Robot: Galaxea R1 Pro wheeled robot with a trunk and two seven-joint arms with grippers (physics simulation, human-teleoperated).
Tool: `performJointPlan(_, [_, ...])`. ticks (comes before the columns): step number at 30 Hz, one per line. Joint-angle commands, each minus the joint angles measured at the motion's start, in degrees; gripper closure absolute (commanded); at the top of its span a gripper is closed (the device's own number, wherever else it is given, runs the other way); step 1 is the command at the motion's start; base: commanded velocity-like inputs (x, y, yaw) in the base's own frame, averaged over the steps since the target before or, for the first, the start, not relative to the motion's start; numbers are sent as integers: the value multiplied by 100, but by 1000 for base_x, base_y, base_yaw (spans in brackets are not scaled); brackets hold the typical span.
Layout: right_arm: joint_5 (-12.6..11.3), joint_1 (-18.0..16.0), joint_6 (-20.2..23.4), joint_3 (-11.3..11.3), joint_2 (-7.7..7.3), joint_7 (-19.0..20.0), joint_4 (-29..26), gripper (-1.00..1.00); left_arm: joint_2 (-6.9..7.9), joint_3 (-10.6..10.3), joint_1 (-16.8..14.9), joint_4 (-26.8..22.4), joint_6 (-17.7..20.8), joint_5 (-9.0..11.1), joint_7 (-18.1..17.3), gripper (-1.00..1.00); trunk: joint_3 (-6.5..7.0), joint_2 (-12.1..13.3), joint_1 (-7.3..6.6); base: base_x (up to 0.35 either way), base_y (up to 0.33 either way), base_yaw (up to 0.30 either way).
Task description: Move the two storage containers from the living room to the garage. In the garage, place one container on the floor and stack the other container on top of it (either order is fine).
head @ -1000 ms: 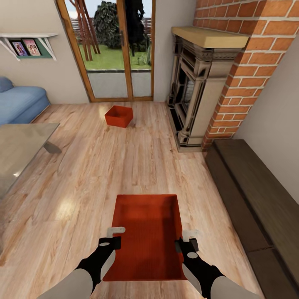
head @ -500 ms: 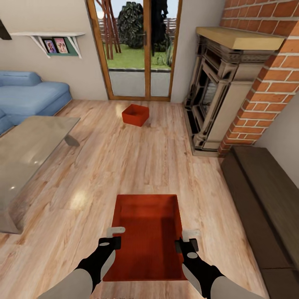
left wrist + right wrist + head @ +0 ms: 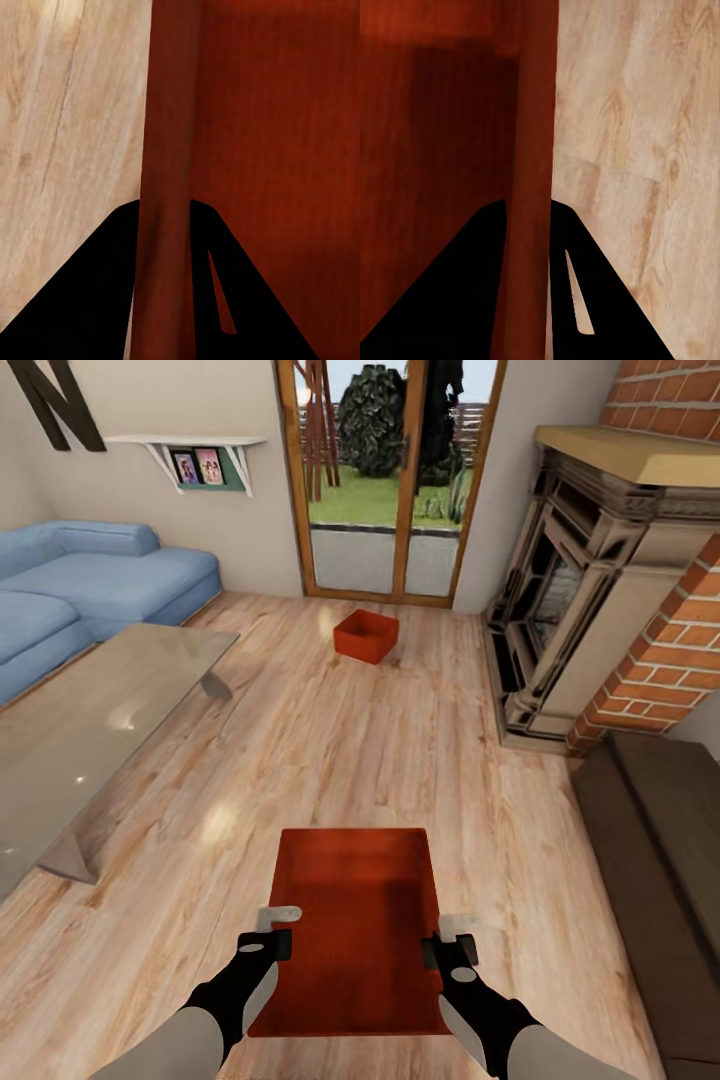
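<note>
2 red-orange bins — 1 storage container (image 3: 358, 920) level, open side up, held by both side walls; the other container (image 3: 366, 636) on the wood-plank floor (image 3: 300, 760) by the glass doors.

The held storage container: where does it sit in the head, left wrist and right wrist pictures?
Head view: held storage container low centre, a pincer on each long wall.
Left wrist view: its wall runs between the fingers, interior beside it.
Right wrist view: the opposite wall likewise.
Shared landmark: the wood-plank floor.

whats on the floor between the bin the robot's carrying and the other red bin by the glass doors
Nothing: in the head view only bare wood-plank floor lies between the held container and the far container. The glass table stands off to the side.
</note>
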Motion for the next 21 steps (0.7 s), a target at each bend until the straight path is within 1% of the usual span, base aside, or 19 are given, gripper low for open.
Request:
performJointPlan(1, [38, -12, -50, -118, -6, -104, -10, 100, 33, 20, 3, 1, 48, -25, 56, 100, -8, -10, 3, 0, 0, 269])
performJointPlan(21, [37, -10, -51, -118, 2, -108, -10, 100, 29, 20, 3, 1, 48, -25, 58, 100, -8, -10, 3, 0, 0, 269])
